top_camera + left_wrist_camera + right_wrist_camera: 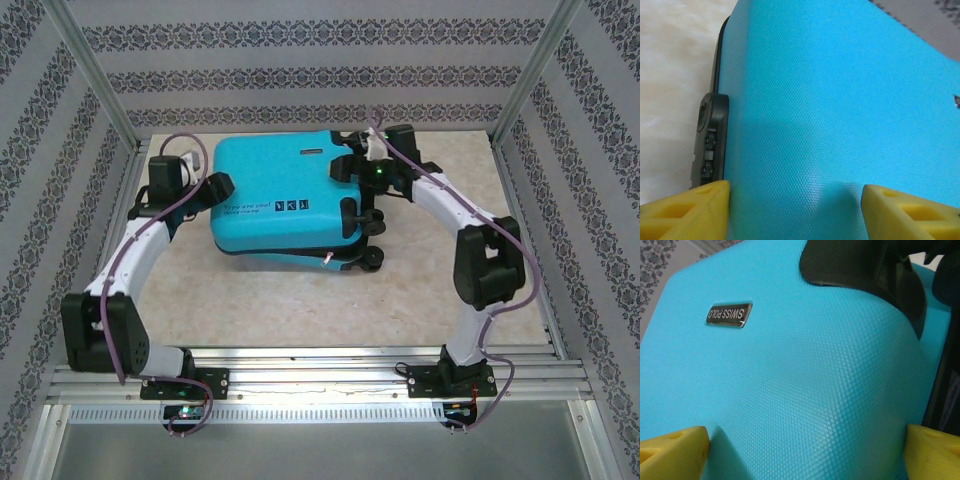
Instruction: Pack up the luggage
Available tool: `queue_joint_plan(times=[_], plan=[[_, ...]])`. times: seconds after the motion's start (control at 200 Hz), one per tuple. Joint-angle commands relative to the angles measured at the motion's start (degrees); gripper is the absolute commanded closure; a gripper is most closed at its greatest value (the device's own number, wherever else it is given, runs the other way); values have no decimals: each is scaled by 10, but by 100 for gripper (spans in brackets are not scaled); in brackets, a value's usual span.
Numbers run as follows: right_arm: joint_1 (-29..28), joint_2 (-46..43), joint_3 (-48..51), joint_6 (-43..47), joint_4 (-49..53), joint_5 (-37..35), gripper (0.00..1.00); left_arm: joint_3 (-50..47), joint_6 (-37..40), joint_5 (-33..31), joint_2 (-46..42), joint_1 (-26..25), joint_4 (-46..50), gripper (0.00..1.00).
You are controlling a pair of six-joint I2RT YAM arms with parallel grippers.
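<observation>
The luggage (280,205), a turquoise hard-shell suitcase, lies flat, its lid not fully shut, at the back middle of the table, its black wheels (372,258) facing right. My left gripper (216,187) sits at its left edge. In the left wrist view the left gripper (795,215) is open, its yellow fingertips (690,210) spread over the turquoise shell (830,100) beside the black lock (710,140). My right gripper (352,168) rests on the suitcase's right end. Seen from the right wrist, the right gripper (805,460) is open wide over the shell below the SWISS POLO badge (729,314).
Patterned walls (300,70) and metal frame posts (90,80) close in the table on three sides. Bare beige tabletop (300,300) lies between the suitcase and the metal rail (320,375) where both arm bases are bolted.
</observation>
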State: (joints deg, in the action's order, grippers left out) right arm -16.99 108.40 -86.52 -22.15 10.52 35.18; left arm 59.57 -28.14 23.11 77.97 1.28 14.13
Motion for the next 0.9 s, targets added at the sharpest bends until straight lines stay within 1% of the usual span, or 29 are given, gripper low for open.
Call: queue_joint_plan(times=[0.0,0.09,0.16,0.225,0.425,0.5,0.59,0.694,0.894], plan=[[-88,32,-65,29,26,126,8,-50,-29,79,-51,-32,31,31],[-93,42,-88,35,38,128,9,-74,-41,75,-80,-32,23,30],[-89,41,-92,36,39,131,9,-70,-42,77,-84,-32,24,30],[-83,35,-90,38,41,137,10,-66,-50,87,-83,-32,6,30],[-63,-11,-61,39,26,153,13,-18,-71,129,-60,-34,-56,29],[-60,-31,-45,37,20,156,13,-3,-88,150,-48,-43,-86,29],[-56,-52,-25,24,-1,168,14,9,-94,156,-39,-62,-114,29],[-56,-69,-12,9,-20,178,14,27,-98,158,-24,-77,-124,28],[-49,-82,-17,4,-21,176,14,54,-104,157,-2,-92,-140,29]])
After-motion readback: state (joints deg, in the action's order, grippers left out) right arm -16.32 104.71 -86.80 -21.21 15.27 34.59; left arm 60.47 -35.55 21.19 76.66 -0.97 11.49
